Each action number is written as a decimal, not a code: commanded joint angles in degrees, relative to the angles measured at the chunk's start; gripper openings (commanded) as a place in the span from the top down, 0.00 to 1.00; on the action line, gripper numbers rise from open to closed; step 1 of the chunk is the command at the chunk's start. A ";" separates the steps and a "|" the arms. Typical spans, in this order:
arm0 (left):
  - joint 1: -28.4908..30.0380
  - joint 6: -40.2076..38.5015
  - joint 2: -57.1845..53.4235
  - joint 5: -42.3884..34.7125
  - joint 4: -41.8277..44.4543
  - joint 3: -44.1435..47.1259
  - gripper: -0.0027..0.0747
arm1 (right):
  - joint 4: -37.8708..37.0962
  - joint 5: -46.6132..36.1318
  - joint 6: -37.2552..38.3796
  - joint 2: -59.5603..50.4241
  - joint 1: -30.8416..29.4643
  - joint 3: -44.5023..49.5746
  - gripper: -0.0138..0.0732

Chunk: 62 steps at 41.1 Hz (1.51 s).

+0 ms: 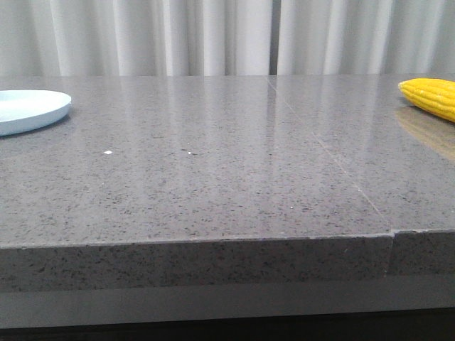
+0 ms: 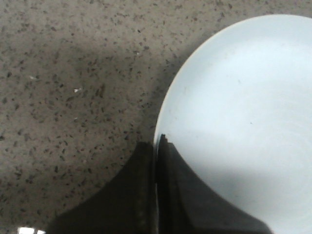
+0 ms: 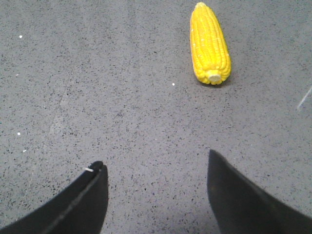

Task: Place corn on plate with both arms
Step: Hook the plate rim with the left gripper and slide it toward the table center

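- Corn (image 1: 431,97): bright yellow cob lying flat on the grey speckled table (image 1: 213,177) at the far right of the front view, partly cut by the picture edge; pale stub end turned toward the right wrist camera (image 3: 210,45); touched by nothing.
- Plate (image 1: 28,108): pale-blue, shallow, resting at the far left of the front view, well apart from the corn, with the whole width of the table between them; nothing seen on the visible part.
- Right gripper (image 3: 155,168): spread wide above bare tabletop, holding nothing; two dark fingertips (image 3: 95,171) well apart; corn lying beyond the tips, clear of both.
- Left gripper (image 2: 157,141): pressed together, only a thin line visible between the two dark fingers (image 2: 141,190); tips right at the plate's rim (image 2: 168,105); the rim is pinched between them.
- White pleated curtain (image 1: 227,35): backdrop behind the table.
- Small white specks (image 1: 108,152): scattered on the table surface.
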 commanded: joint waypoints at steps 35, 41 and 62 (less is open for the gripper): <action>-30.64 0.02 -12.95 -2.66 -5.31 -1.73 0.99 | -0.58 -3.55 -0.49 0.58 -0.20 -1.88 0.29; -33.03 0.02 -9.55 -5.20 -7.38 -1.73 0.99 | -0.58 -3.55 -0.49 0.58 -0.20 -1.88 0.29; -33.88 0.02 -3.07 -10.00 -7.23 -1.73 0.99 | -0.58 -3.45 -0.49 0.58 -0.20 -1.88 0.29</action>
